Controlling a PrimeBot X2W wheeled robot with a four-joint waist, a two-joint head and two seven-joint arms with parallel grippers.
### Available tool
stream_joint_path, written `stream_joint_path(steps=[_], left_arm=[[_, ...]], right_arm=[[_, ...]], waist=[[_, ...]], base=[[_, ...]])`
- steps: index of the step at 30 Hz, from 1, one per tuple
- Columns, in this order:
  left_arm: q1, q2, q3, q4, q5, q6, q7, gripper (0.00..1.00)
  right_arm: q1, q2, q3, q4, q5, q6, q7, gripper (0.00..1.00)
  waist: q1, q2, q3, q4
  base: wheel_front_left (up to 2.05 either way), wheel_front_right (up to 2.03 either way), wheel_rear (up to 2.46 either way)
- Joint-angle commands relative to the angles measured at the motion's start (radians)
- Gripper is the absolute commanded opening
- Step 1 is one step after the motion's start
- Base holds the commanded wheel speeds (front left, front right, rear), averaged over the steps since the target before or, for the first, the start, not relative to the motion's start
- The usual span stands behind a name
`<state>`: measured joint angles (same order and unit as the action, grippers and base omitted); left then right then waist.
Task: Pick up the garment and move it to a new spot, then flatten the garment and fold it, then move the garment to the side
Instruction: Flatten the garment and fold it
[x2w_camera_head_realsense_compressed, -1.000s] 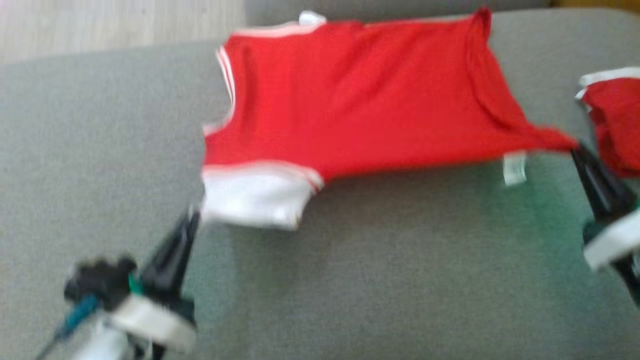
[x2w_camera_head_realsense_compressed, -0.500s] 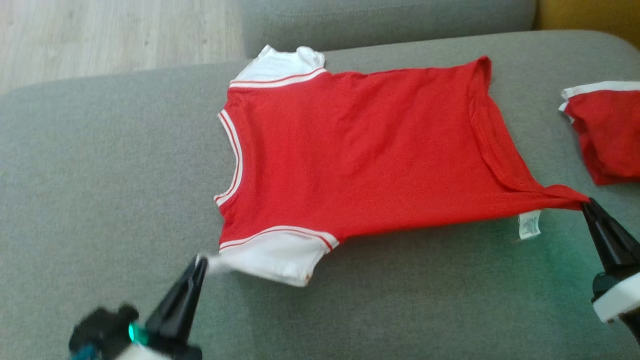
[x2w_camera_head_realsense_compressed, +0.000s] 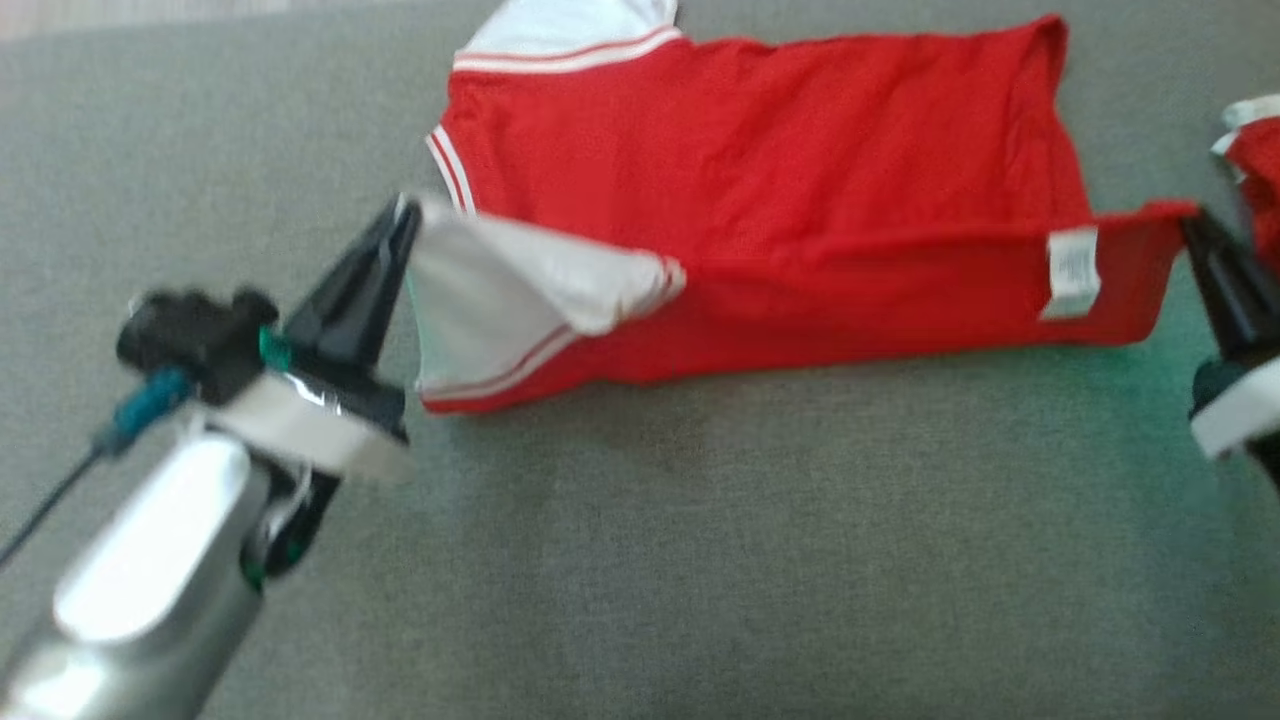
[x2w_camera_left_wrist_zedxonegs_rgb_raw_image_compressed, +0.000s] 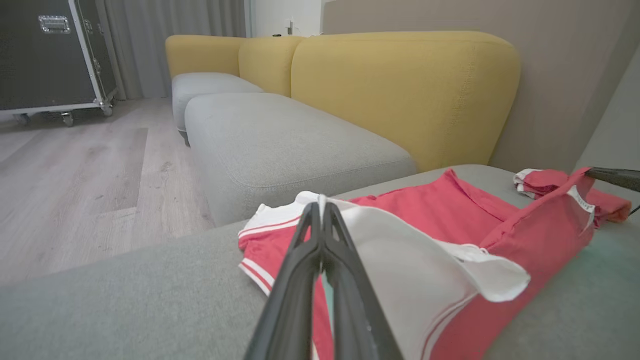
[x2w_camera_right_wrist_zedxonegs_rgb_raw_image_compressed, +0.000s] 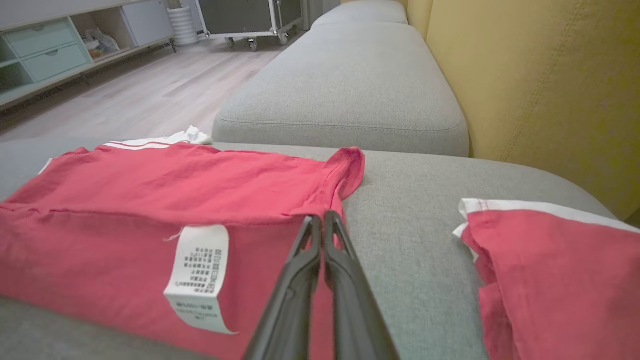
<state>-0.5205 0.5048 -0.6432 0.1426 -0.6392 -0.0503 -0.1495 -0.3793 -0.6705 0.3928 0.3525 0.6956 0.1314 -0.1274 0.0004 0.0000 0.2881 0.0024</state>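
While the left end effector (x2w_camera_head_realsense_compressed: 403, 212) is clenched on the white sleeve (x2w_camera_head_realsense_compressed: 500, 285) and the right end effector (x2w_camera_head_realsense_compressed: 1188, 222) on the red hem corner (x2w_camera_head_realsense_compressed: 1150, 215), the shirt (x2w_camera_head_realsense_compressed: 760, 150) lies on the grey sofa seat (x2w_camera_head_realsense_compressed: 700, 550), its long axis running straight between them. Its near edge is raised and the rest lies beyond both, so I'd judge the fold goes away from the robot. A white care tag (x2w_camera_right_wrist_zedxonegs_rgb_raw_image_compressed: 199, 275) hangs nearer the right one, its print too small to read.

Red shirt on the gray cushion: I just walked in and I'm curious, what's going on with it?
A two-armed robot is folding the red shirt on the gray cushion. Its left jaws are shut on the white sleeve, its right jaws on the hem corner, and that edge is lifted over the rest. Another red garment lies apart at the right.
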Motion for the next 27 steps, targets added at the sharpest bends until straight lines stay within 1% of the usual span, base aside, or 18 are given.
stream_joint_path(steps=[1,7,12,13,14,15,18,19,21,27], left_arm=[[-0.062,0.022,0.040,-0.003,0.013,-0.007,0.001,0.00],[-0.224,-0.030,0.011,0.138,0.047,-0.045,-0.018,0.00],[-0.313,-0.075,-0.017,0.249,0.066,-0.062,-0.054,0.00],[-0.321,-0.086,-0.016,0.270,0.059,-0.064,-0.063,0.33],[-0.327,-0.093,-0.016,0.289,0.056,-0.066,-0.072,0.93],[-0.329,-0.100,-0.012,0.305,0.054,-0.067,-0.081,1.00],[-0.300,-0.115,0.006,0.344,0.041,-0.065,-0.100,1.00],[-0.280,-0.120,0.017,0.351,0.035,-0.056,-0.104,1.00],[-0.222,-0.139,0.053,0.353,0.014,-0.019,-0.109,1.00],[0.009,-0.202,0.129,0.276,0.008,0.060,-0.112,1.00]], right_arm=[[-0.019,-0.041,0.012,-0.006,0.009,-0.001,-0.002,0.00],[-0.150,-0.043,0.097,0.077,0.023,-0.001,-0.004,0.00],[-0.222,-0.045,0.158,0.156,0.030,-0.001,-0.038,0.00],[-0.231,-0.040,0.164,0.174,0.036,-0.001,-0.045,0.22],[-0.239,-0.035,0.171,0.189,0.041,-0.001,-0.053,0.72],[-0.247,-0.031,0.178,0.204,0.042,-0.001,-0.063,1.00],[-0.258,-0.011,0.199,0.239,0.045,-0.001,-0.091,1.00],[-0.257,-0.004,0.204,0.247,0.046,-0.001,-0.100,1.00],[-0.250,0.010,0.209,0.257,0.054,-0.001,-0.114,1.00],[-0.198,0.038,0.192,0.269,0.075,-0.001,-0.132,1.00]], waist=[[-0.0004,0.0000,0.029,0.004],[-0.0004,0.0000,0.087,0.014],[-0.0004,0.0000,0.116,0.025],[-0.0004,0.0000,0.118,0.026],[-0.0004,0.0000,0.118,0.026],[-0.0004,0.0000,0.116,0.026],[-0.0004,0.0000,0.099,0.020],[-0.0004,0.0000,0.091,0.018],[-0.0004,0.0000,0.072,0.013],[-0.0004,0.0000,0.026,0.006]], base=[[0.00,0.00,0.00],[0.00,0.00,0.00],[0.00,0.00,0.00],[0.00,0.00,0.00],[0.00,0.00,0.00],[0.00,0.00,0.00],[0.00,0.00,0.00],[0.00,0.00,0.00],[0.00,0.00,0.00],[0.00,0.00,0.00]])
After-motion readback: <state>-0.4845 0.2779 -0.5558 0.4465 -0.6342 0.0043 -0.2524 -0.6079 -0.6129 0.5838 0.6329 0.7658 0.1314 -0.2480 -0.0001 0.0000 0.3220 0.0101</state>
